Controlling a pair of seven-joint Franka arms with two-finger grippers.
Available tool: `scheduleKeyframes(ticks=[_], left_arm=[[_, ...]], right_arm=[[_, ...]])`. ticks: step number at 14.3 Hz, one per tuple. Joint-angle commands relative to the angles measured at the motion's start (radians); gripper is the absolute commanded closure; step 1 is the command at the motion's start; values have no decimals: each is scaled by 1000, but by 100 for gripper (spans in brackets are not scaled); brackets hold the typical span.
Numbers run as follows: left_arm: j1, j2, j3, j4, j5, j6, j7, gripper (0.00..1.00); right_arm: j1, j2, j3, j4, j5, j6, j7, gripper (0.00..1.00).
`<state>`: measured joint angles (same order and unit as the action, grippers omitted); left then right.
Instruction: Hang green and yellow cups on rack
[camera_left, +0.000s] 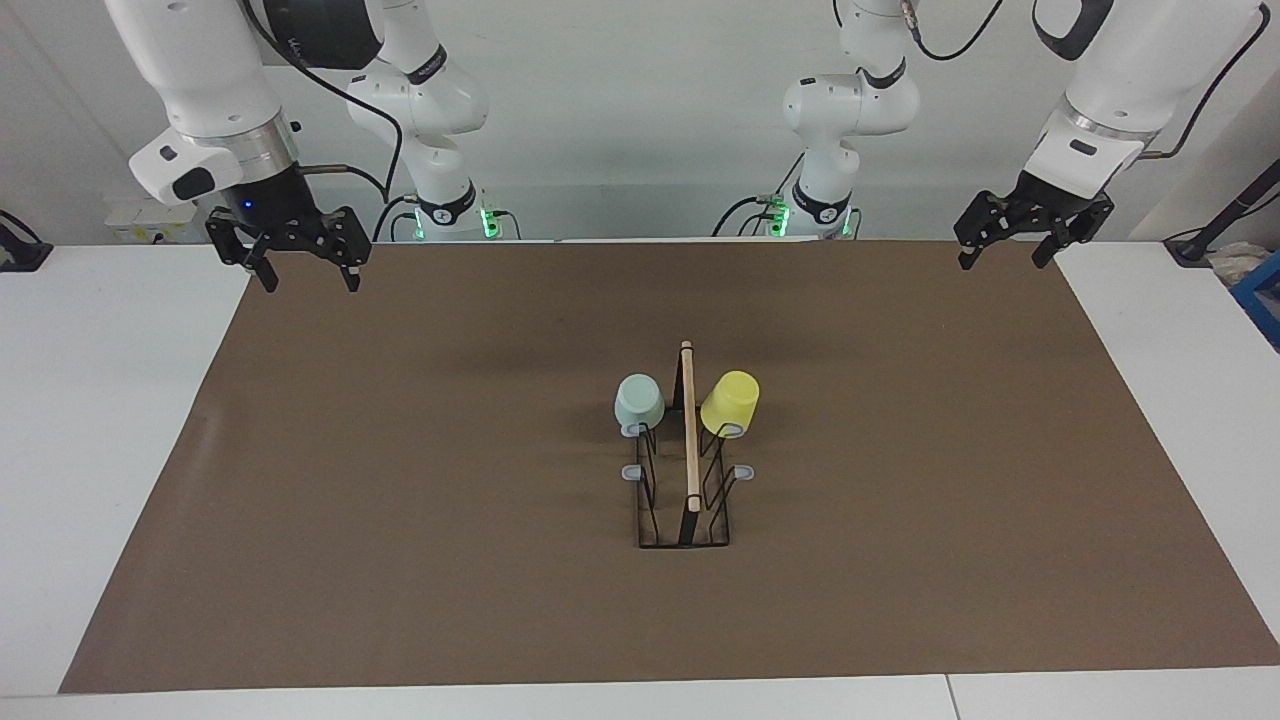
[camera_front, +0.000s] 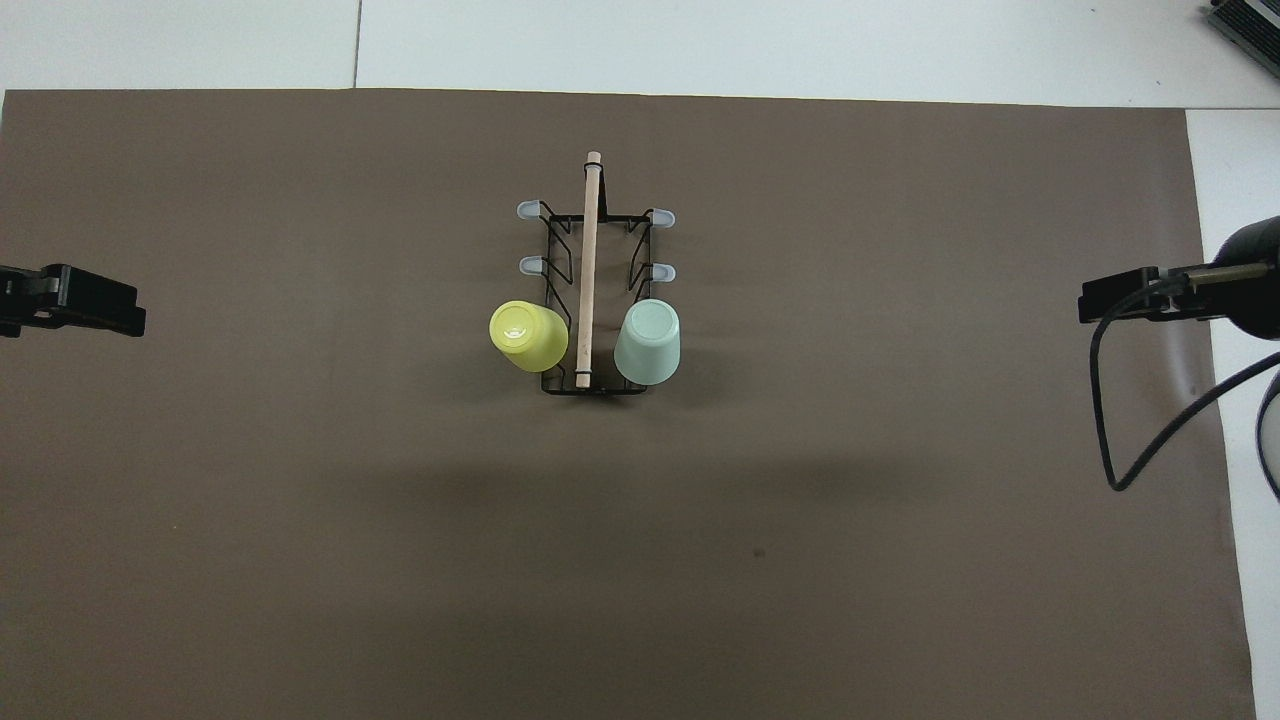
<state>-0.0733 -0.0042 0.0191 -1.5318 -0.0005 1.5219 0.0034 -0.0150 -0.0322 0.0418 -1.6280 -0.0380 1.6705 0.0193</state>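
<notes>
Robot lab, two arms, cup rack on table

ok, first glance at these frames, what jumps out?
The yellow cup and the green cup hang upside down on the rack in the middle of the brown mat, one on each side of its wooden bar, at the end nearer the robots. Both arms are pulled back with nothing held: left end effector and right end effector open over the mat's two robot-side corners.

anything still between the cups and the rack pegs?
Nothing visible. The green cup and yellow cup already sit upside down on the rack, on the pair of pegs nearest the robots. Both tools, left and right, hang open, apart from them.
</notes>
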Motion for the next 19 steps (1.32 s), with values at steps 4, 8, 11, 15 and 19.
scheduleKeyframes(ticks=[4, 8, 11, 15, 19], left_arm=[[-3, -26, 7, -28, -7, -5, -13, 0], [-5, -26, 7, -28, -7, -5, -14, 0], [-6, -26, 7, -28, -7, -5, -14, 0], [-10, -26, 7, -28, -7, -3, -14, 0], [-10, -26, 7, -28, -7, 1, -14, 0]], right_arm=[[-10, -18, 7, -13, -10, -15, -39, 0], [-8, -8, 7, 13, -10, -43, -42, 0], [-8, 9, 7, 43, -7, -78, -38, 0], [-8, 28, 7, 82, -17, -142, -39, 0], [-8, 28, 7, 82, -14, -155, -44, 0]])
